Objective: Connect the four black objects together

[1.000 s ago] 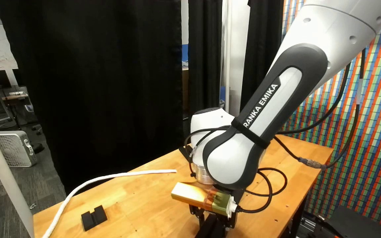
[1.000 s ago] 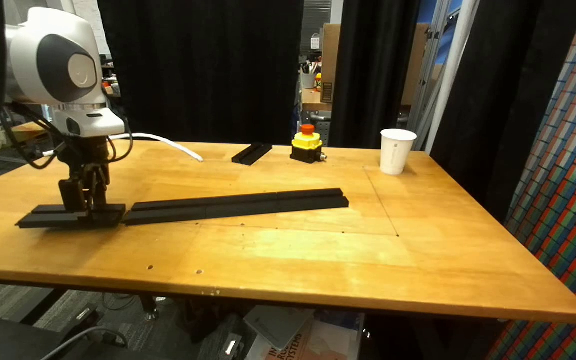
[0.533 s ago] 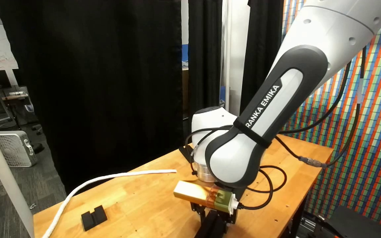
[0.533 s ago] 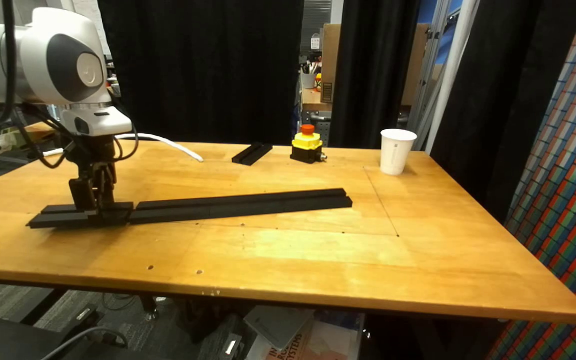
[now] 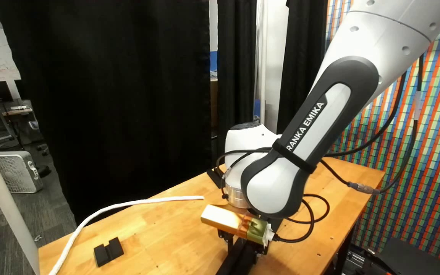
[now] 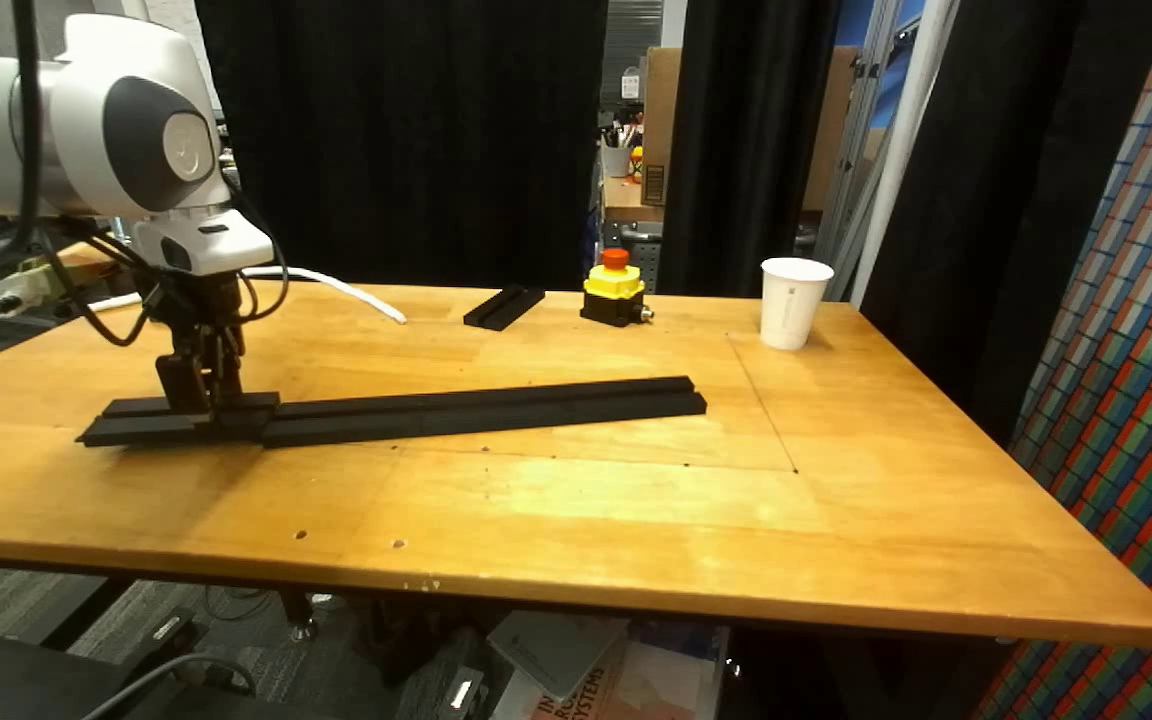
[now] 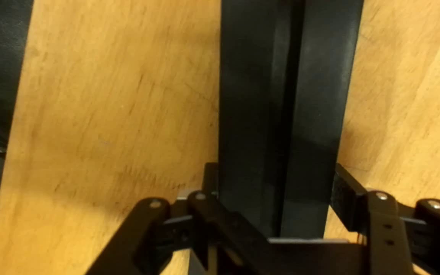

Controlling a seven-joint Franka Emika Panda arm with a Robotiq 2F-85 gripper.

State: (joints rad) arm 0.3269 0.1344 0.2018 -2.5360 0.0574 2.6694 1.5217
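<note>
1. The fingers (image 7: 348, 200) pinch the bar (image 6: 144, 428) across its long sides. They grip only a short part of its length and can act as a pivot. Hazard: the bar may twist if its leading end meets resistance off centre.

2. The bar is held at one end of the strip (image 6: 486, 412); the two ends meet or overlap. In an exterior view their edges are not in line. Whether the offset is in height or sideways cannot be told, and full seating cannot be confirmed. Hazard: a high bar may ride over the strip; an angled bar may jam or seat on one side only. Correct alignment before pushing or releasing.

3. The cable (image 5: 296, 241) loops beside the arm (image 5: 319, 126). Hazard: a snag would pull the bar off line.

4. The strip lies on the tabletop (image 6: 576, 520). It is taken to be the other bars, end to end; its seams are too faint to count. No clamp or backstop is visible. Hazard: a push along its length may slide the strip instead of closing the connection; an oblique push may swing it or part its seams.

5. The block (image 6: 504, 308), stop button (image 6: 614, 285) and cup (image 6: 794, 305) stand well apart from the strip. Hazard: low, unless the strip is driven or swung far.
</note>
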